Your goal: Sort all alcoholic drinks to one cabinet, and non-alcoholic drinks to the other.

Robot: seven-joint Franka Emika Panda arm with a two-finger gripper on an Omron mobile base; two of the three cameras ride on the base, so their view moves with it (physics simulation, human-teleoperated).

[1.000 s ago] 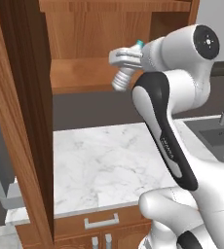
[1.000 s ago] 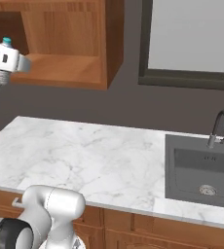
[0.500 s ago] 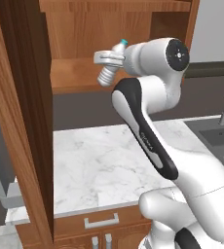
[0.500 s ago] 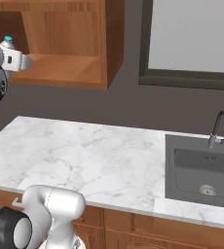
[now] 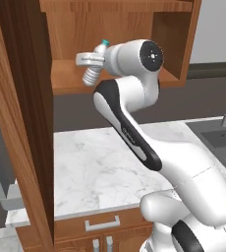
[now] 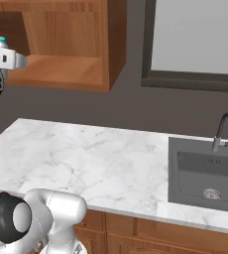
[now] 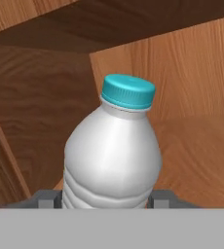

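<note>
The non-alcoholic drink, a white ribbed plastic bottle (image 5: 93,69) with a blue cap, is held tilted at the front edge of the shelf (image 5: 134,78) of a reddish-brown wall cabinet. My gripper (image 5: 88,61) is shut on its body, cap pointing up and back toward my wrist. In the hand view the bottle (image 7: 113,155) stands between the fingertips (image 7: 46,199), with the shelf floor (image 7: 196,155) beyond it. From the right base view the blue cap (image 6: 2,39) pokes up above my hand (image 6: 13,59) at the left edge. The alcoholic drinks are out of view.
The cabinet's tall dark door (image 5: 24,123) stands open at the left, close to my arm. Below lies a white marble counter (image 6: 86,154) with a sink (image 6: 205,173) and faucet (image 6: 224,130) to the right. A window (image 6: 195,39) is above the sink.
My arm has swung left along the cabinet front, carrying the bottle from mid-shelf toward the left part of the shelf. The grip has not changed.
</note>
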